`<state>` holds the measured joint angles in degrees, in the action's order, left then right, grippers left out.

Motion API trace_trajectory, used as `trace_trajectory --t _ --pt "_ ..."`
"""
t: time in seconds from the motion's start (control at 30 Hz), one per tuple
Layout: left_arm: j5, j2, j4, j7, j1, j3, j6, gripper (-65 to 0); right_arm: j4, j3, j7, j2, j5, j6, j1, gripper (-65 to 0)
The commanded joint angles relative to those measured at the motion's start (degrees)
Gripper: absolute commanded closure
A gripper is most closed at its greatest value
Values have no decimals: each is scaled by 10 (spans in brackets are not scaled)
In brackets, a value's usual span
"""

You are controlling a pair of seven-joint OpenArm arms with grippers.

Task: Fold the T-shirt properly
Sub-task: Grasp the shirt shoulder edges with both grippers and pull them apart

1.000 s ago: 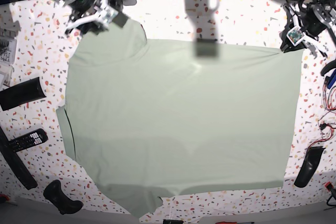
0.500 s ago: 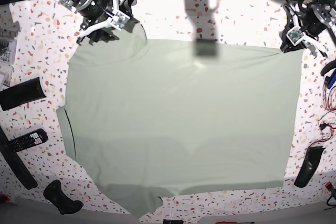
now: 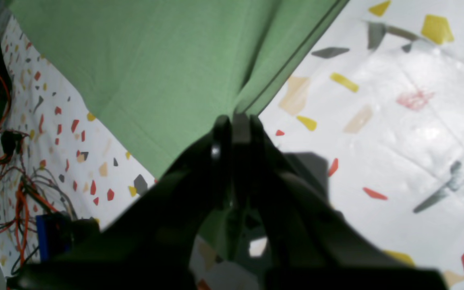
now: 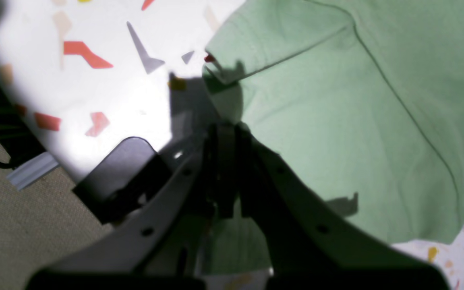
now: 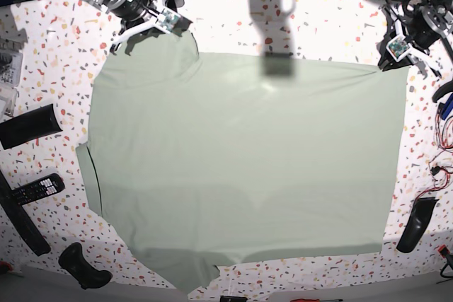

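Sage cloth is sitting clenched in one set of jaws: your left gripper (image 3: 235, 121) is pinching a hem corner of the T-shirt (image 5: 248, 160), your right gripper (image 4: 224, 131) shut and empty above its edge. It is lying spread across the speckled bench (image 5: 42, 68), reaching toward the far corners. Grip the edge with the right one too, then lift both evenly (keeping the edge taut) before folding.

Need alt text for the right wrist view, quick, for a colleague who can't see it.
The right tool is shut at the edge of the pale green T-shirt, which lies on the speckled white table.
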<state>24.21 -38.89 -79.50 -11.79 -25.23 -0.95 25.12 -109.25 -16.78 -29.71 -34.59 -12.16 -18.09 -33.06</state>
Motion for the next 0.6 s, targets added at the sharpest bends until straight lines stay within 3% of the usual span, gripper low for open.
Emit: trace_trajectory --t 0.0,0.57 --pt "21 -12 3 47 -5 -3 1 0 -12 10 -27 -11 -38 34 2 0" --pt "24 -12 2 47 -5 -5 1 0 -141 10 -59 -11 -41 36 2 0"
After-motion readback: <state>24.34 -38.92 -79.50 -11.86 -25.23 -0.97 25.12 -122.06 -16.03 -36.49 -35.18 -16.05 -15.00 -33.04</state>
